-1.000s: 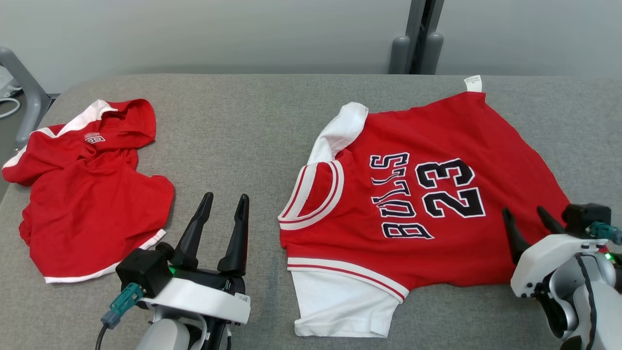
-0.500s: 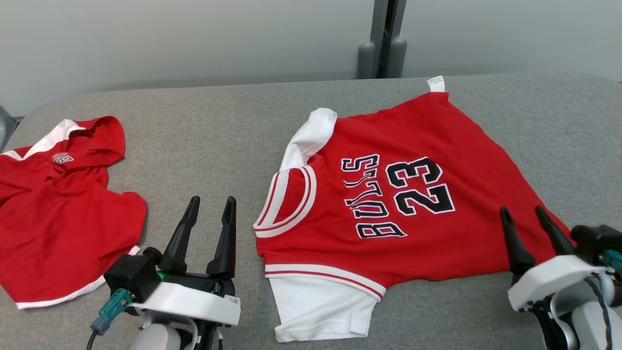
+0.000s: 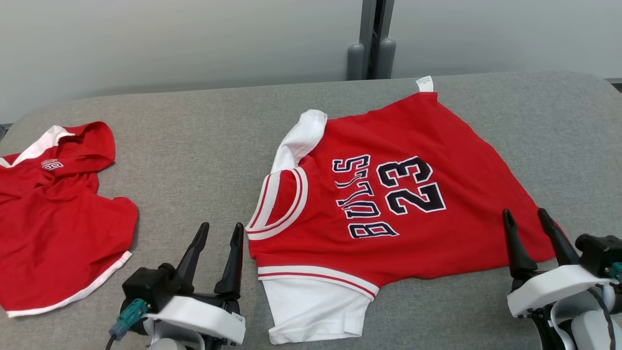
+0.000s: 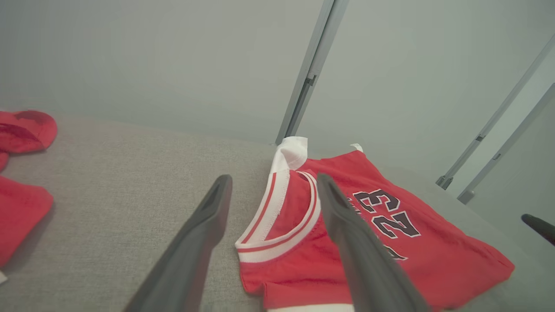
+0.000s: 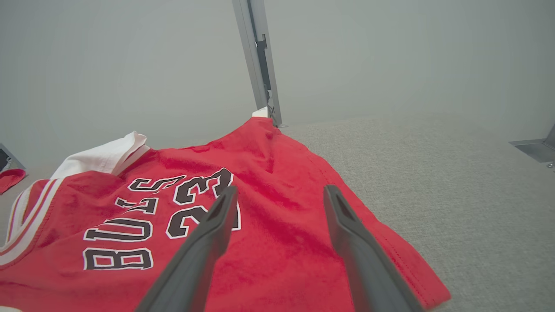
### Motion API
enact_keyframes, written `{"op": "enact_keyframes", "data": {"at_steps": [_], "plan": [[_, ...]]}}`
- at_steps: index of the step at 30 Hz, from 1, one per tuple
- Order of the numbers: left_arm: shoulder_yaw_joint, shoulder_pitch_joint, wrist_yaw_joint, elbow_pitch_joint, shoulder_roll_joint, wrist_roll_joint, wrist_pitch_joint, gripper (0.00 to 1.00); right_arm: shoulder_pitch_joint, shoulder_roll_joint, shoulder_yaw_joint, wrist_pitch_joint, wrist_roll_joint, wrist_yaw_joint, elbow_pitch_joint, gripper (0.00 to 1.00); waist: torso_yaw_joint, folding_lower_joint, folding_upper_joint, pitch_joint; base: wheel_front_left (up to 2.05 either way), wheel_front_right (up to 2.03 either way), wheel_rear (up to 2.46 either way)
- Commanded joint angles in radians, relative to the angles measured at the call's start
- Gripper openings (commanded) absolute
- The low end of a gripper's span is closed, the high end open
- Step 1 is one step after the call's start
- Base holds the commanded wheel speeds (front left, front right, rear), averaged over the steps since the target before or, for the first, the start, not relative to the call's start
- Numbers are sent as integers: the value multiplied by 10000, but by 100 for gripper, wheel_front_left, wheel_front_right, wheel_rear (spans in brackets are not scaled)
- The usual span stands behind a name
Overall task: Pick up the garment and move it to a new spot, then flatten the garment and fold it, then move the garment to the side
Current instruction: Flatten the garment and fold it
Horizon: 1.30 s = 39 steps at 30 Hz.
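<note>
The garment (image 3: 437,243), a red jersey with white sleeves and "BULLS 23" on it, lies spread flat on the grey table (image 3: 194,141). Its collar points to my left and its hem to my right. My left gripper (image 3: 222,226) stands open just left of the collar, above the table, with nothing between its fingers. In the left wrist view the left gripper (image 4: 274,177) frames the collar of the garment (image 4: 416,255). My right gripper (image 3: 524,211) is open at the near hem corner. In the right wrist view the right gripper (image 5: 281,188) hovers over the garment (image 5: 282,151).
A second red garment (image 3: 58,228) with white trim lies crumpled at the table's left end, also in the left wrist view as the second red garment (image 4: 21,130). A grey post (image 3: 371,43) rises behind the far table edge. Bare grey cloth lies between the two garments.
The whole picture has slid left, so the camera has turned right. My left gripper now stands closer to the jersey's collar. Both grippers stay open.
</note>
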Motion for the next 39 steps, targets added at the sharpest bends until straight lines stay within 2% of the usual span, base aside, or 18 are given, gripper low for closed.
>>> {"op": "enact_keyframes", "data": {"at_steps": [1, 11, 19, 26, 31, 32, 34, 39], "plan": [[-34, -297, 64, 233, 41, 94, -28, 100, -95, -6, 53, -47, -81, -3, -43, 100, -91, 0, 0, 29, 0, 0, 0], [-63, -2452, -105, 2527, 158, 231, -27, 100, -531, 188, 368, -97, -206, -3, -340, 100, -1211, 0, 0, 789, 0, 0, 0], [-234, -4917, -311, 4735, 652, 411, 520, 100, -688, 402, 405, -300, -147, -3, -380, 100, -2282, 0, 0, 1558, 0, 0, 0], [-382, -6302, -67, 6242, 1016, 727, 785, 100, -831, 552, 537, -470, -115, -3, -202, 100, -2786, 0, 0, 1946, 0, 0, 0], [-525, -7041, -246, 7067, 1260, 774, 1018, 100, -947, 653, 657, -562, -146, -3, -91, 100, -3011, 0, 0, 2174, 0, 0, 0], [-577, -7152, -292, 7188, 1288, 781, 1065, 59, -979, 676, 659, -594, -143, -3, -74, 100, -3037, 0, 0, 2215, 0, 0, 0], [-647, -7437, -393, 7332, 1403, 748, 1062, 0, -1002, 712, 668, -639, -137, -3, -55, 100, -3083, 0, 0, 2304, 0, 0, 0], [-563, -8439, -572, 7318, 1821, 353, 1052, 0, -1099, 817, 687, -699, -115, -3, 77, 100, -3153, 0, 0, 2561, 0, 0, 0]]}}
